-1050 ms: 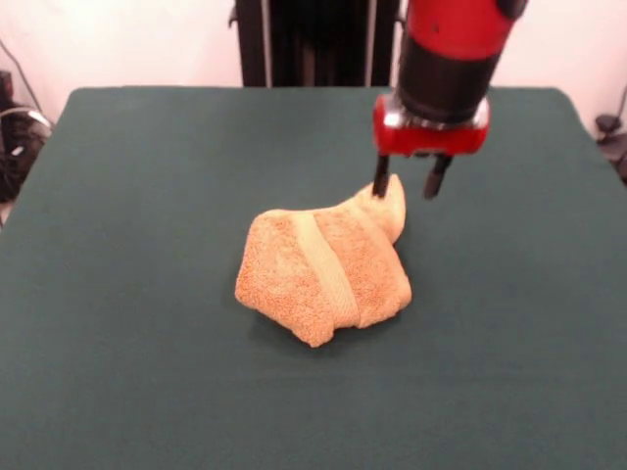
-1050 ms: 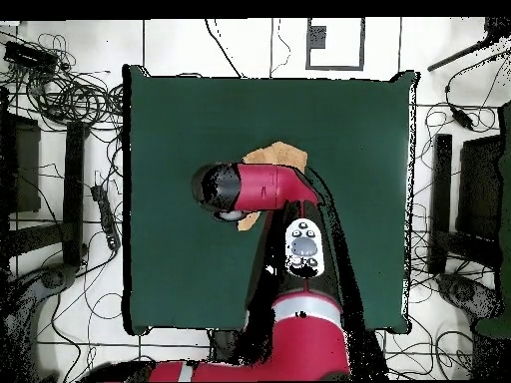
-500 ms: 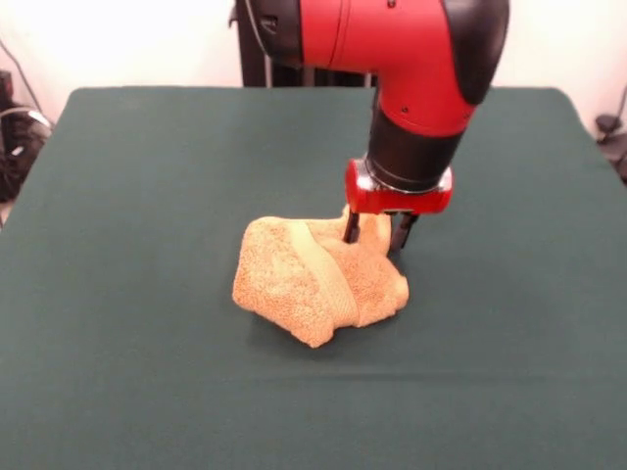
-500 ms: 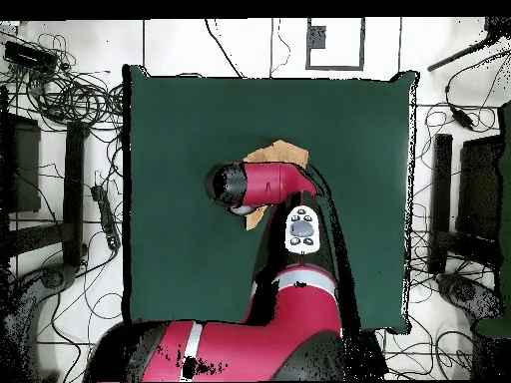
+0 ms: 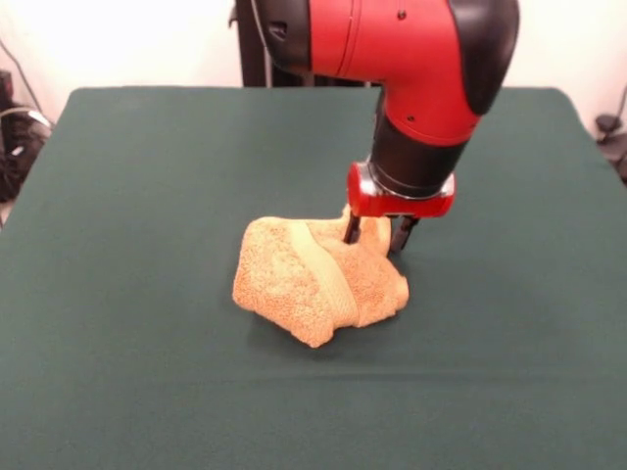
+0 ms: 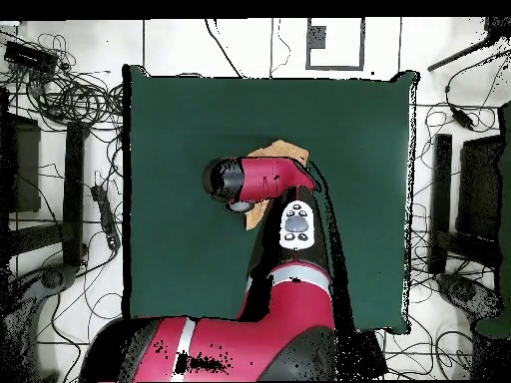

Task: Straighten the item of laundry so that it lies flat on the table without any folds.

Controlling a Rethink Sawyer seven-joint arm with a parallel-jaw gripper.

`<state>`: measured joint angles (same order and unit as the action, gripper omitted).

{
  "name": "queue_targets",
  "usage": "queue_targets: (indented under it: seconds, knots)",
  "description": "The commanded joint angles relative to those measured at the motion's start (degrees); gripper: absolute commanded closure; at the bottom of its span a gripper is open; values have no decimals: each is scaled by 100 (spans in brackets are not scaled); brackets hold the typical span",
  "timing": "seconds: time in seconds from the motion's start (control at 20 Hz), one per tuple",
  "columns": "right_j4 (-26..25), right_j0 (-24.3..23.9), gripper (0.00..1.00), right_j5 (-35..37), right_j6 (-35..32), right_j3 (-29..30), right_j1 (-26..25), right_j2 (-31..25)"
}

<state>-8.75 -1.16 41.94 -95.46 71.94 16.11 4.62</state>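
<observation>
The item of laundry (image 5: 312,279) is an orange-tan towel lying crumpled in a folded heap near the middle of the green table (image 5: 137,186), a paler band running across its top. My gripper (image 5: 376,235) is low over the heap's far right corner. It is open, its two black fingers (image 5: 351,230) standing apart with towel cloth bunched between them. In the overhead view the red arm covers most of the towel; only its edges (image 6: 279,153) show on the table (image 6: 180,120), and the gripper itself is hidden under the wrist.
The arm's red and black wrist (image 5: 416,147) hangs over the table's far middle. Cables and stands (image 6: 60,90) lie on the floor around the table, off its edges.
The gripper has come down and toward the towel, from above its raised corner to low over it. That corner has sunk into the heap. Little has moved in the last half second.
</observation>
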Motion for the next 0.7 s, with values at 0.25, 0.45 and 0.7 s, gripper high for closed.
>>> queue_targets:
  seconds: [0.25,0.45,0.7]
  knots:
    - [-280,94,0,-795,-774,-357,-1144,-163]
    - [-279,145,0,-838,-901,-306,-1085,-65]
    - [-232,129,0,-662,-864,-363,-1082,9]
